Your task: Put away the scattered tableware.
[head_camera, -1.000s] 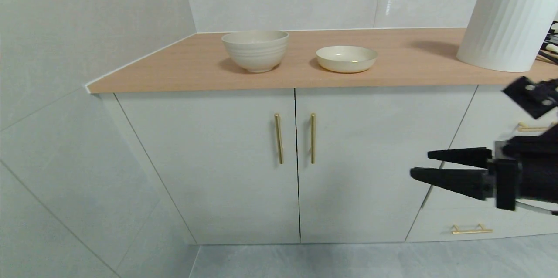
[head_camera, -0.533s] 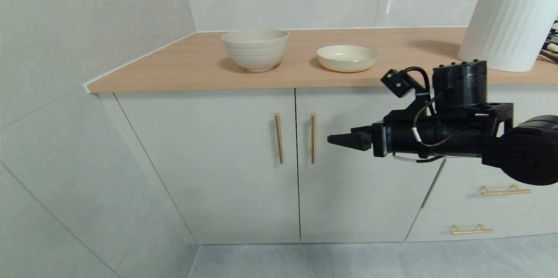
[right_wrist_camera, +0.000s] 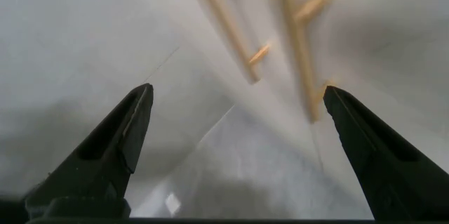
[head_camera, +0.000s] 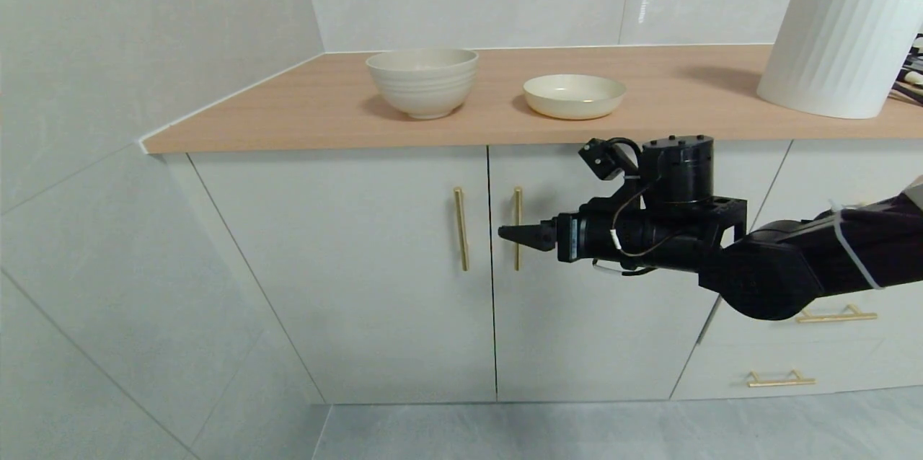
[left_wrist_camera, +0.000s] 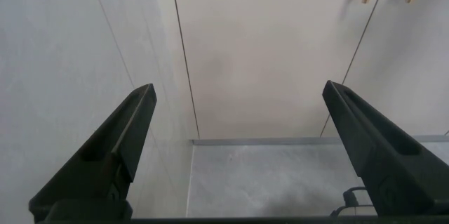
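Jaws spread on left gripper (left_wrist_camera: 239,87) and right gripper (head_camera: 508,234), the right near a brass bar handle (head_camera: 517,211); above it, ribbed cream ceramic bowl (head_camera: 422,81) and shallow cream dish (head_camera: 574,96), likely slick, breakable: pinch rims.

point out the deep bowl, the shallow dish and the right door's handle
deep bowl (head_camera: 422,89): head view, ribbed outer wall
shallow dish (head_camera: 574,107): head view, front outer wall
right door's handle (head_camera: 517,204): head view, upper stretch of the bar

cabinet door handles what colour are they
Gold. The two cabinet door handles show best in the head view, one on each side of the door seam.
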`<state>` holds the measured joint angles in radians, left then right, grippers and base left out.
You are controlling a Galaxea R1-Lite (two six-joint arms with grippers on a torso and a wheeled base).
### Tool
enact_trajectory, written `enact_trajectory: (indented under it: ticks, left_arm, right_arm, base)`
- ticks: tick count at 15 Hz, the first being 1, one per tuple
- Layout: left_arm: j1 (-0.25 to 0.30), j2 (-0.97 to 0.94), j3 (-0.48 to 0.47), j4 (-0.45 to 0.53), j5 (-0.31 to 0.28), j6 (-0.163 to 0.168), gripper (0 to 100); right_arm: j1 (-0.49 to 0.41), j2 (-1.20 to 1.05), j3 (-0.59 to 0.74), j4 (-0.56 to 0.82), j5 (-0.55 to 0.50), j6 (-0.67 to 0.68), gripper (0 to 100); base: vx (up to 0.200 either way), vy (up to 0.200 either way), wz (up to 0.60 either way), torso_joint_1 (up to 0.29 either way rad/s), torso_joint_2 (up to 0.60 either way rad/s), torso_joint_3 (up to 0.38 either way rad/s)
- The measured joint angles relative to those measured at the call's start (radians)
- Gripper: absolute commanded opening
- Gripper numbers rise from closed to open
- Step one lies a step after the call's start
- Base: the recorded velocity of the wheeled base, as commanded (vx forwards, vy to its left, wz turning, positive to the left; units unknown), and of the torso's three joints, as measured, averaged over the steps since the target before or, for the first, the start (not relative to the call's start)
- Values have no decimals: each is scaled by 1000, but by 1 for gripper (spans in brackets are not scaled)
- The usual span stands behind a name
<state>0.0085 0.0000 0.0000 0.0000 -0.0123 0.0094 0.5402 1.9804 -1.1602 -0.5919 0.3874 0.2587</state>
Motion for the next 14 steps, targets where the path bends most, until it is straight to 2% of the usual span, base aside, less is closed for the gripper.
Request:
enact_trajectory:
  ticks: [9,14]
  left_arm:
    - [0,0,0,0,0,0,100]
    - [0,0,0,0,0,0,100]
  right_arm:
    - [31,103,-50,-57,-67,61,100]
    - [60,155,-71,-154,-124,92,100]
  base:
    - [0,0,0,0,0,0]
    - [0,0,0,0,0,0]
